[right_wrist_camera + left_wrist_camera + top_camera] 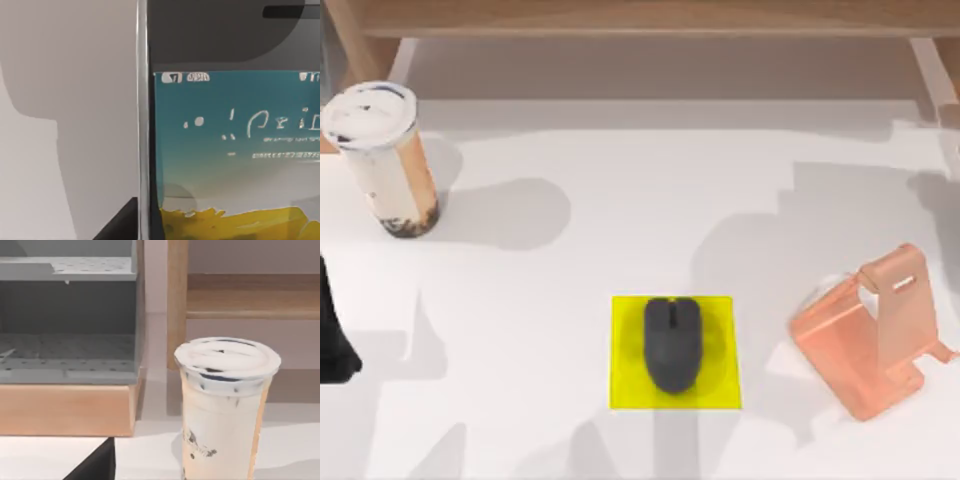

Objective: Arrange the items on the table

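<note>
A tall white-lidded cup (pixel 382 155) of brown milky drink stands upright at the table's (pixel 620 220) far left; the left wrist view faces this cup (pixel 225 405) from close by. My left gripper (pixel 332 340) sits at the left edge, nearer the front than the cup and apart from it. A dark grey mouse (pixel 672 343) lies on a yellow pad (pixel 622 385) at front centre. A silver-edged smartphone (pixel 230 150) with a lit screen is very close in the right wrist view, with a dark part of my right gripper (pixel 120 222) beside its edge.
A copper-pink stand (pixel 875 335) sits at the front right. A light wooden shelf (pixel 640 20) runs along the back, and its upright (pixel 177 305) rises behind the cup. A grey perforated rack (pixel 67 315) on a wooden base stands beside the shelf.
</note>
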